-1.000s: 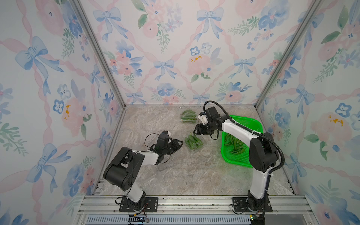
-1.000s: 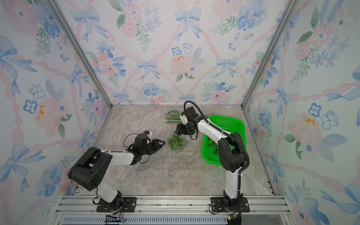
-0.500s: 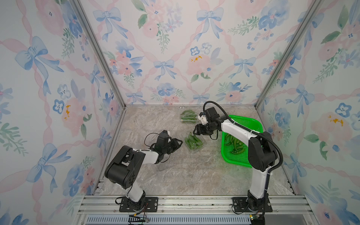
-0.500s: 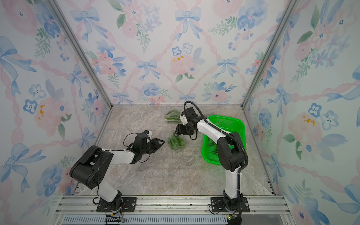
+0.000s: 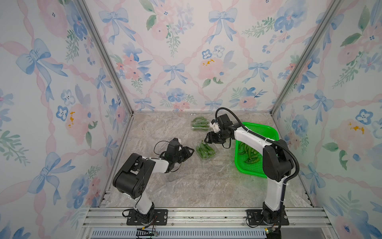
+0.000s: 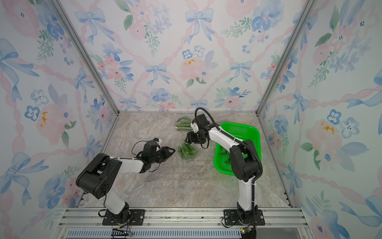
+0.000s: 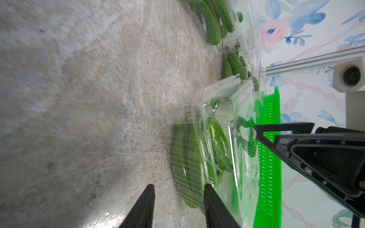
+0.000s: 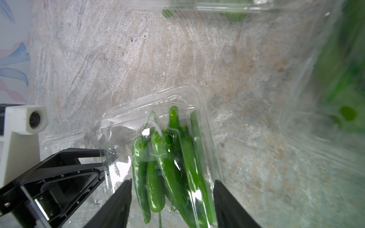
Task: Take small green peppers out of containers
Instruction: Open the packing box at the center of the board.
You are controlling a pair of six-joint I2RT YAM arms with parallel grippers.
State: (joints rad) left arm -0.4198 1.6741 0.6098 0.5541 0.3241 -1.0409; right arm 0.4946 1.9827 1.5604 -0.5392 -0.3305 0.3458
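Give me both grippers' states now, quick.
Left gripper: open, holding nothing, tips by the clear container.
Right gripper: open, jaws straddling the peppers in that container, gripping nothing.

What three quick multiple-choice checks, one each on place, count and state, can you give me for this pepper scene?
1. Where do the loose peppers lie?
A. in the green basket
B. on the bare floor by the left arm
C. along the back wall

2. How many clear containers visibly hold peppers?
A. one
B. three
C. four

3. How is the right gripper?
A. shut on a pepper
B. shut on the basket rim
C. open over the middle container

Answers:
1 A: both top views show the loose peppers inside the green basket.
2 B: only the middle container, the back container and one by the right gripper show peppers inside.
3 C: in the right wrist view its jaws stand apart on either side of the middle container.
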